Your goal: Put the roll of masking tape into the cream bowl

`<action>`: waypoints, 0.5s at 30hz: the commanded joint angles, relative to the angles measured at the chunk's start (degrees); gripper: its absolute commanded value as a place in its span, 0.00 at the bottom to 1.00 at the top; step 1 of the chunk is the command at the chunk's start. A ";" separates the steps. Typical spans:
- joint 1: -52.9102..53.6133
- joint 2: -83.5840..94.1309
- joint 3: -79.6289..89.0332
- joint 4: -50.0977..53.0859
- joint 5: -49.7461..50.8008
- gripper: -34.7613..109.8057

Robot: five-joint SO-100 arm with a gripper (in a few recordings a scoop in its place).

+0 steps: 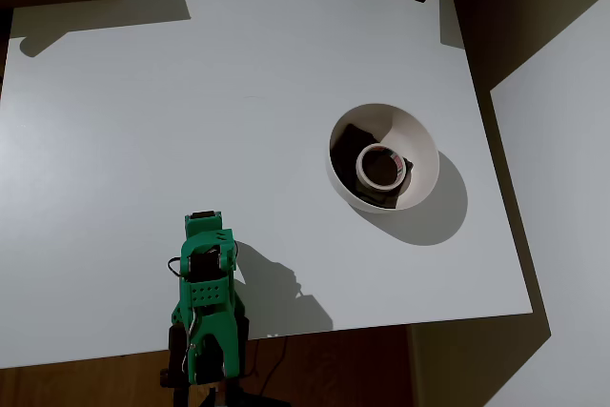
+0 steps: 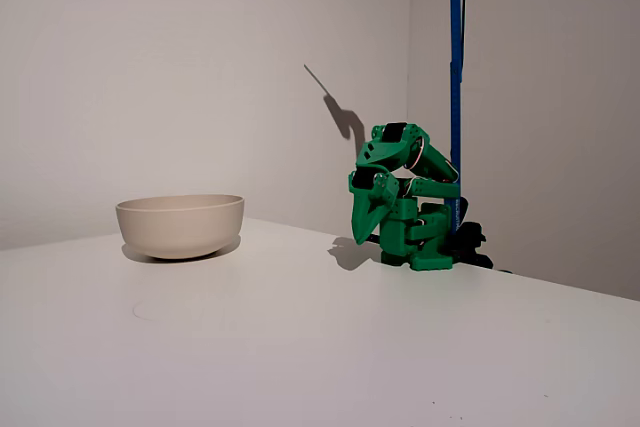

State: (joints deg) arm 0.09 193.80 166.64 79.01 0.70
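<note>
Arm pose: the green arm (image 2: 405, 197) is folded up tight over its base at the table's near edge in the overhead view, upper links doubled back on themselves, the whole thing compact and low.
Gripper: in the fixed view the gripper (image 2: 368, 227) points down toward the table top, tip hanging just above the surface beside the base; in the overhead view it sits at the arm's forward end (image 1: 205, 240).
Jaw state: the fingers appear drawn together into one narrow wedge with nothing between them.
Roll of masking tape: the roll of masking tape (image 1: 381, 167) lies flat inside the bowl, hole facing up, a small red mark on its upper rim.
Cream bowl: the cream bowl (image 1: 424, 154) stands upright on the table, well apart from the arm, to the right in the overhead view and to the left (image 2: 180, 222) in the fixed view.
Cloth: a dark cloth (image 1: 353, 140) lies in the bowl's bottom, under and around the tape.
Table: white table (image 1: 191, 121).
Behind the arm: a blue upright pole (image 2: 456, 77).
</note>
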 commanded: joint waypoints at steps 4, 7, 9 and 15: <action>0.53 0.44 0.26 0.35 -0.09 0.18; 0.97 0.44 0.26 0.35 0.35 0.20; 0.97 0.44 0.26 0.35 0.35 0.20; 0.97 0.44 0.26 0.35 0.35 0.19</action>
State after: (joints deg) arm 0.62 193.80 166.64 79.01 0.70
